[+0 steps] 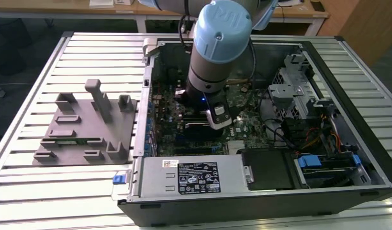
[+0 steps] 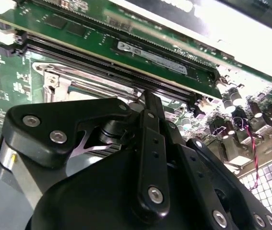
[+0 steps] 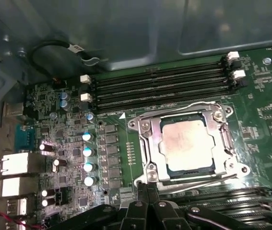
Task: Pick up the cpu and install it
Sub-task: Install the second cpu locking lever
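Cpu (image 3: 187,145), pale silver and smudged, sits within its socket frame (image 3: 147,143).

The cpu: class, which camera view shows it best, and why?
The first wrist view: the cpu sits in its socket, its silver lid in plain sight. The second wrist view has the gripper in front of the socket; in the exterior view the arm covers it.

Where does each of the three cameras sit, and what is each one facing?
Exterior view: off the arm, high, looking down on the open computer case and arm.
First wrist view: on the arm, facing the cpu in its socket; gripper at the edge.
Second wrist view: low behind the gripper, grazing the motherboard.
Both wrist views share gripper and socket.
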